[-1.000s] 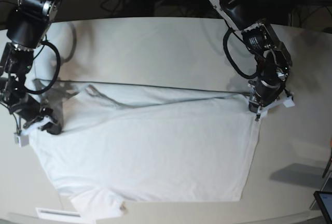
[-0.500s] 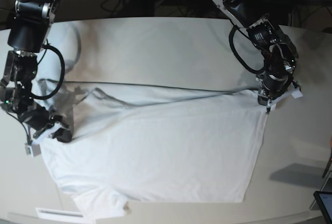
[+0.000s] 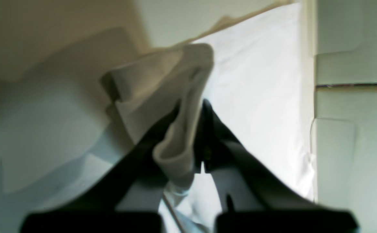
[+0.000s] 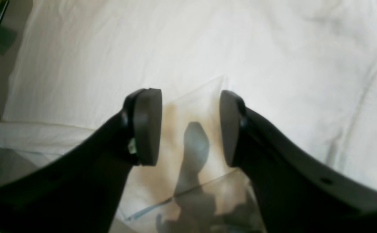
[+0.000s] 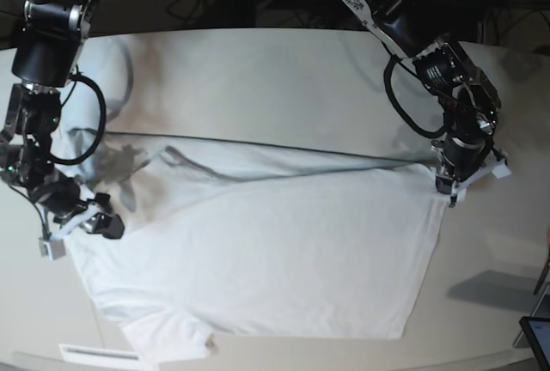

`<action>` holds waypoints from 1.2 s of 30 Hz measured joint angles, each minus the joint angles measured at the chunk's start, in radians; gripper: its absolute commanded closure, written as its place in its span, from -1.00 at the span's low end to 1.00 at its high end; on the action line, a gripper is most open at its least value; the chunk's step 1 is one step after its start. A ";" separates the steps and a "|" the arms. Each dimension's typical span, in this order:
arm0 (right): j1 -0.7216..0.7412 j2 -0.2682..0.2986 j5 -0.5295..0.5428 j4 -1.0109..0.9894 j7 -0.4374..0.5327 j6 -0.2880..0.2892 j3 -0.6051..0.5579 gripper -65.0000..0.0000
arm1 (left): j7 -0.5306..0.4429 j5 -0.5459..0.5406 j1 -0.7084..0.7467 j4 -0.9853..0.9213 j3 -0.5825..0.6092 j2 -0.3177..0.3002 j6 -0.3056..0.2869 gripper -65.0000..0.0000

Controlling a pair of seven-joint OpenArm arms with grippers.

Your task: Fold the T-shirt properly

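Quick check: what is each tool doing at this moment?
Left tool: shut on a bunched edge of the T-shirt.
Right tool: open, holding nothing, above the cloth.

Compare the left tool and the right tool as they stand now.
The left tool is closed, with a bunched fold of the T-shirt pinched between its fingers; the right tool stands open and holds nothing. The left sits at one edge of the shirt in the base view, the right at the opposite edge. Both have dark fingers and stay low over the cloth.
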 measured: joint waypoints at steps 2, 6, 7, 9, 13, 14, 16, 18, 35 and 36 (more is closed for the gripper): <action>0.000 0.000 0.001 0.000 0.000 0.000 0.001 0.06 | 0.000 0.005 -0.027 0.000 0.000 -0.002 0.002 0.46; -0.007 0.006 0.004 0.022 -0.002 0.000 0.003 0.06 | -0.002 0.001 -0.068 0.000 0.000 -0.029 0.002 0.13; -0.014 0.010 0.004 0.044 -0.004 0.003 0.009 0.06 | -0.007 0.000 -0.074 0.000 0.000 -0.037 0.002 0.07; -0.041 0.016 0.009 0.115 0.000 0.002 0.037 0.06 | -0.008 0.004 -0.084 0.000 0.000 -0.052 0.002 -0.02; -0.103 0.021 0.012 0.274 -0.014 0.003 0.060 0.06 | 0.005 0.001 -0.066 0.040 0.010 -0.077 0.002 -0.07; -0.121 0.021 0.015 0.307 -0.032 0.003 0.060 0.06 | 0.005 0.000 -0.045 0.075 0.014 -0.084 0.000 -0.07; -0.153 0.008 0.015 0.355 -0.075 0.008 0.059 0.06 | -0.006 0.006 0.005 0.149 0.043 -0.101 0.001 -0.07; -0.199 -0.026 0.008 0.403 -0.089 0.001 0.060 0.06 | -0.001 0.008 0.063 0.210 0.099 -0.136 0.001 -0.07; -0.404 -0.145 0.012 0.576 -0.097 0.007 0.056 0.06 | 0.003 -0.015 0.393 0.423 0.164 -0.182 -0.013 -0.03; -0.405 -0.145 0.012 0.577 -0.097 0.007 0.056 0.06 | 0.008 -0.009 0.383 0.410 0.169 -0.181 -0.008 0.03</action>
